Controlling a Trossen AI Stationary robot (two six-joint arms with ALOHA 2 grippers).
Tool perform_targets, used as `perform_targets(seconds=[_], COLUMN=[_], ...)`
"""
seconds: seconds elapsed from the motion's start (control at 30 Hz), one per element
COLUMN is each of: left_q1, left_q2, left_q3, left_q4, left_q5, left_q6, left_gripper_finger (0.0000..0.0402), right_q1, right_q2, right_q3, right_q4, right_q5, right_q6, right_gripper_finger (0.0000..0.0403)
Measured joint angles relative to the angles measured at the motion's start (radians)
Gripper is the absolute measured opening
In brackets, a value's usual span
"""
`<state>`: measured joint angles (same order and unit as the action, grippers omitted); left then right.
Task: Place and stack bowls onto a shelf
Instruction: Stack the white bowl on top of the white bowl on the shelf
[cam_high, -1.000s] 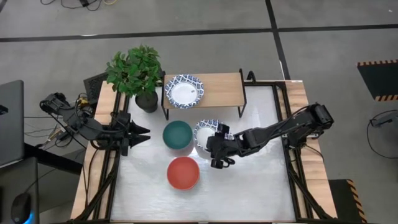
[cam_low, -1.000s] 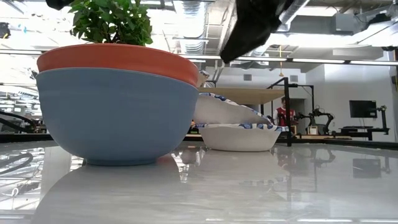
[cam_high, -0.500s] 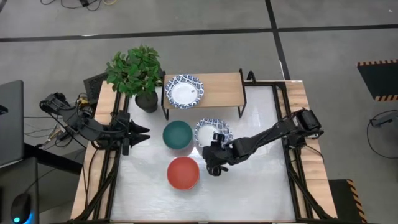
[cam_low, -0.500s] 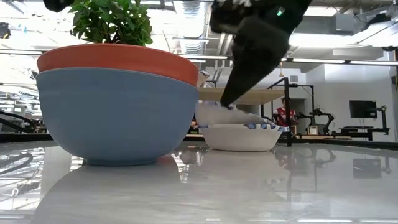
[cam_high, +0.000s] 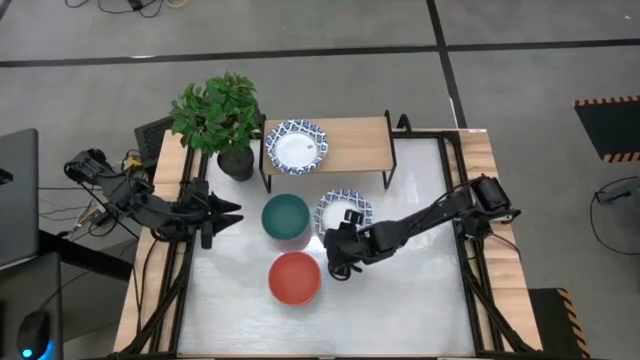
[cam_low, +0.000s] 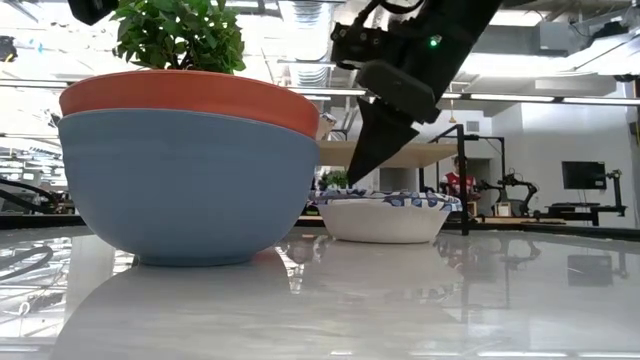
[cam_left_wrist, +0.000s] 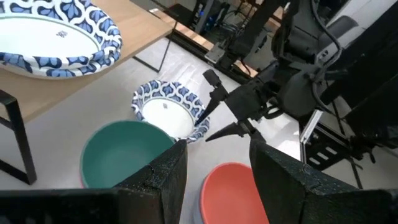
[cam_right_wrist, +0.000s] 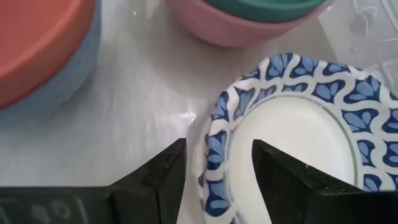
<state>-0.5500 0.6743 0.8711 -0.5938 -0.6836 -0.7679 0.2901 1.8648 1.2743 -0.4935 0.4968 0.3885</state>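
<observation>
The right gripper (cam_high: 336, 252) was seen with jaws parted astride the blue-rimmed bowl's (cam_high: 343, 211) rim at frame centre, partly hidden by the arm. The left gripper (cam_high: 236, 212) waited, jaws apart, empty.

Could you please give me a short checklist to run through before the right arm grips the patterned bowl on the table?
1. Right gripper open: ok, a gap shows between its fingers.
2. Fingers straddle the rim of the patterned bowl on the table: ok, in the right wrist view the rim lies in the gap.
3. That bowl rests flat on the table: ok, level in the low view.
4. Free room on the shelf: ok, only the other patterned bowl sits at its left end.
5. Left gripper out of the way: ok, at the left edge, beyond the teal bowl.
6. Red bowl apart from the gripper: ok.
</observation>
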Motion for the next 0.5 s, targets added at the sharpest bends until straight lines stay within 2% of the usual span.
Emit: perform_targets(seconds=[0.23,0.5], left_q1=[0.000,0.000], left_q2=[0.000,0.000], left_q3=[0.000,0.000], left_q4=[0.000,0.000], left_q5=[-0.005,-0.004], left_q6=[-0.001,-0.002], left_gripper_finger=[0.0158,0.0158], right_q1=[-0.013,-0.025], right_q2=[0.000,0.008], right_q3=[0.000,0.000], right_q4=[0.009,0.004], right_q5=[-0.022,-0.057], right_q6=[-0.042,-0.052], right_gripper_finger=[0.0177,0.0170])
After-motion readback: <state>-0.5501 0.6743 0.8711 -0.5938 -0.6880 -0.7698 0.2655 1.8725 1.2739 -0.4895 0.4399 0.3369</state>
